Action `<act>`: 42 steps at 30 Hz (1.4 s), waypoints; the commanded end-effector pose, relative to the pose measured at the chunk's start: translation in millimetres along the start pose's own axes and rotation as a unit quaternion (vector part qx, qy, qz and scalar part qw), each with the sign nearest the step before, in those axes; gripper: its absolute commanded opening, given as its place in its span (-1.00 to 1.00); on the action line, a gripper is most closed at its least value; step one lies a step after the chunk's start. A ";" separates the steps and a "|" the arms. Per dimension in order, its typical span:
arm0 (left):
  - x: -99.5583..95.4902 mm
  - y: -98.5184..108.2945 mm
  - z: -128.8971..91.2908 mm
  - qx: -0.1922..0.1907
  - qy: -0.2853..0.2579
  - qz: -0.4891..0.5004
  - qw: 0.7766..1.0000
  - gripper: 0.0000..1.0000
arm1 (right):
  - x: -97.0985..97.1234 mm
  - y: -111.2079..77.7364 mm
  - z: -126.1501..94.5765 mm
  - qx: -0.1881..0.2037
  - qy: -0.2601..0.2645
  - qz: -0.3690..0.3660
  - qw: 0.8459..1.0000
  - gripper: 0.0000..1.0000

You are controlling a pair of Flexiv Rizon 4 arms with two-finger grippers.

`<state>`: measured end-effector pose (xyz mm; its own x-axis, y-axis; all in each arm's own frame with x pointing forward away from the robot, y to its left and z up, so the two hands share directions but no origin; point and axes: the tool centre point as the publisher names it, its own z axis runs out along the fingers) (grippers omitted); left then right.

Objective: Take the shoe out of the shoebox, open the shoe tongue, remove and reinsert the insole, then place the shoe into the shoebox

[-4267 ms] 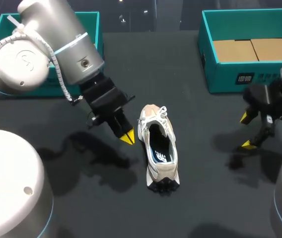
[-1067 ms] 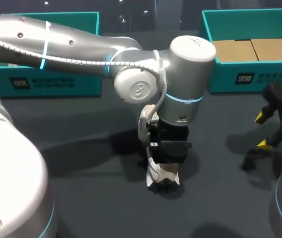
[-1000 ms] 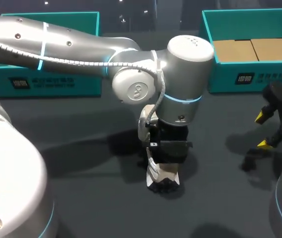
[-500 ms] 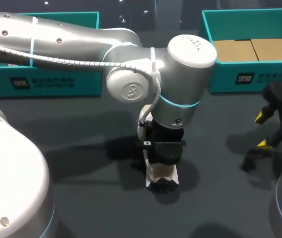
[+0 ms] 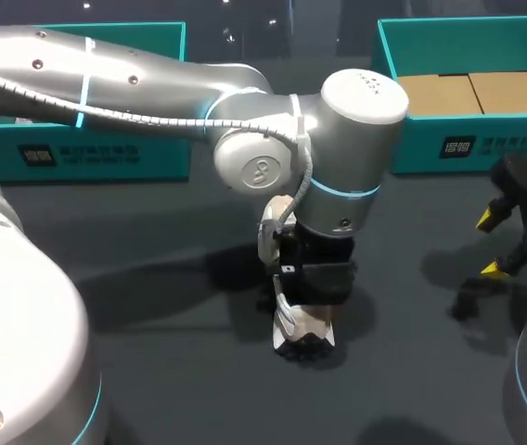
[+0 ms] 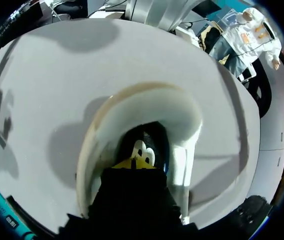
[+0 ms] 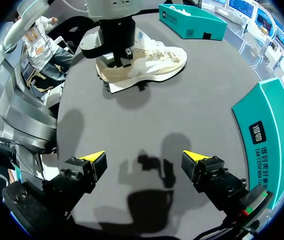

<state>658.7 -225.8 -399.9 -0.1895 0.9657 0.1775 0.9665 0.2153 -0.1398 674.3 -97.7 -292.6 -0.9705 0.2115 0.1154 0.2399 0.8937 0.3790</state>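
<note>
The beige and white shoe (image 5: pixel 302 332) lies on the dark table, heel towards the front edge. My left arm (image 5: pixel 338 158) reaches over it from the left and hides most of it. In the left wrist view my left gripper (image 6: pixel 134 162) is shut, its yellow tips together down inside the shoe's opening (image 6: pixel 147 100), just above the dark insole (image 6: pixel 142 146). Whether it pinches the insole I cannot tell. My right gripper (image 5: pixel 489 243) hangs open over bare table to the right, well away from the shoe (image 7: pixel 147 60); nothing is between its fingers (image 7: pixel 94 159).
A teal shoebox (image 5: pixel 468 139) with brown cardboard inside stands at the back right, close beside my right gripper (image 7: pixel 147 160) as a teal wall (image 7: pixel 262 125). A second teal box (image 5: pixel 106 153) stands at the back left, partly behind my left arm.
Several seconds ago my left gripper stood beside the shoe; it is now inside it. Over the last second the left wrist swung slightly left and back. The right arm held still.
</note>
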 end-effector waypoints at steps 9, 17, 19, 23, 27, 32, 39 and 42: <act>10.4 -10.5 -34.5 -0.043 -0.099 0.010 0.994 -1.00 | 1.7 -0.2 0.0 0.001 -0.002 0.000 1.000 1.00; 5.7 -4.8 -65.7 -0.099 -0.134 0.000 0.986 -1.00 | 1.7 -0.2 0.0 0.001 -0.002 0.000 1.000 1.00; 3.5 -1.2 -68.0 -0.109 -0.137 -0.006 0.985 -1.00 | 1.7 -0.2 0.0 0.001 -0.002 0.000 1.000 1.00; 0.9 3.4 -68.6 -0.128 -0.134 -0.012 0.983 -1.00 | 1.7 -0.2 0.0 0.001 -0.002 0.000 1.000 1.00; 1.1 7.0 -65.5 -0.131 -0.133 -0.010 0.982 -1.00 | 1.7 -0.2 0.0 0.001 -0.002 0.000 1.000 1.00; 0.9 11.9 -57.7 -0.130 -0.123 -0.005 0.984 -1.00 | 1.7 -0.2 0.0 0.001 -0.002 0.000 1.000 1.00; -2.8 15.8 -52.2 -0.124 -0.115 0.015 0.985 -0.53 | 1.7 -0.2 0.0 0.001 -0.002 0.000 1.000 1.00; -5.1 17.8 -50.6 -0.123 -0.112 0.018 0.986 -0.29 | 1.7 -0.2 0.0 0.001 -0.002 0.000 1.000 1.00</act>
<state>683.0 -230.1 -350.1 -0.1625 0.9853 -0.0519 0.9799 0.1674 0.1086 674.3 -97.7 -292.5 -0.9705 0.2115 0.1156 0.2399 0.8939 0.3787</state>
